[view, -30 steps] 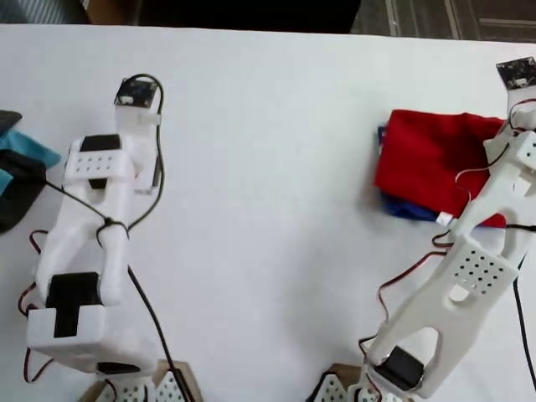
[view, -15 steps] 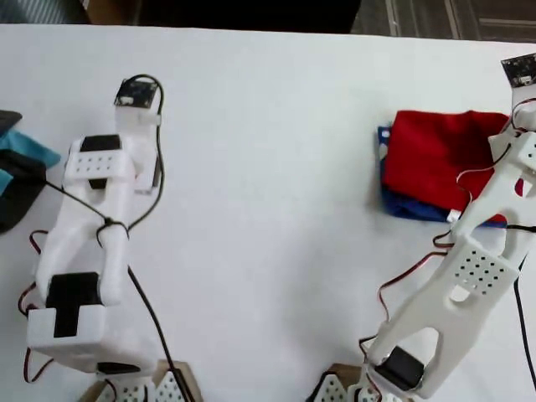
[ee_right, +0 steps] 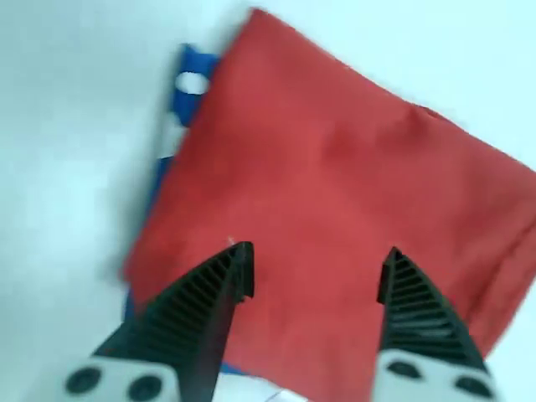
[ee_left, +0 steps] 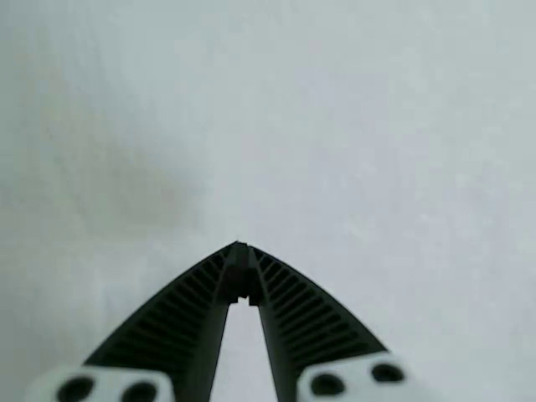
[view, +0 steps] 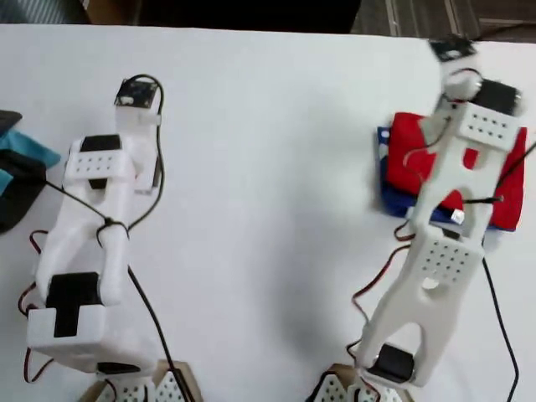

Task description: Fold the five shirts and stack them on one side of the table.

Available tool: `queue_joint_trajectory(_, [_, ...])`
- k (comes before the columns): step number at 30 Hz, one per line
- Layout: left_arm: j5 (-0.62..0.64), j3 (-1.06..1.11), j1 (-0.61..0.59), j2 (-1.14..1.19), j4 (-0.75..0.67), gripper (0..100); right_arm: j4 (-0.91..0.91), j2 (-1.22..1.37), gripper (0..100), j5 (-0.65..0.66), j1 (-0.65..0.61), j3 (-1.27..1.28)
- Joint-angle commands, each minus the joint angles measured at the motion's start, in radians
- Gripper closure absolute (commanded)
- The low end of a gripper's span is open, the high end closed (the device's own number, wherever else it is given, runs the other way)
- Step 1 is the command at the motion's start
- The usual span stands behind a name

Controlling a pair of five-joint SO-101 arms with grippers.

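Observation:
A folded red shirt (view: 408,149) lies on top of a folded blue shirt (view: 395,201) at the table's right side. In the right wrist view the red shirt (ee_right: 335,176) has the blue shirt's (ee_right: 180,92) edge peeking out beside it. My right gripper (ee_right: 316,261) hangs open above the red shirt, nothing between its fingers. My left gripper (ee_left: 240,248) is shut and empty over bare white table. At the left edge lies a heap of teal and dark shirts (view: 17,172). The left arm (view: 100,176) stands beside that heap.
The white table (view: 268,126) has wide free room between the two arms and toward the back. Cables trail from both arms near the front edge.
My right arm has swung left and toward the back, now standing over the red shirt. The left arm has not moved.

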Motion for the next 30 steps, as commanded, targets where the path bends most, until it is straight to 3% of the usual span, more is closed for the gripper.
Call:
queue_joint_trajectory(1, [-0.005,-0.007,-0.005,-0.058,-0.011,97,0.008,-0.22,76.2,-0.011,-0.076,0.265])
queue_joint_trajectory(6, [-0.005,-0.005,-0.005,-0.058,-0.011,97,-0.047,-0.432,76.2,-0.011,-0.11,0.649])
queue_joint_trajectory(11, [-0.003,-0.005,-0.005,-0.058,-0.011,97,-0.18,-0.529,76.2,-0.009,-0.088,0.839])
queue_joint_trajectory(30, [-0.005,-0.015,-0.005,-0.06,-0.012,97,-0.354,-0.415,76.2,0.031,-0.151,0.896])
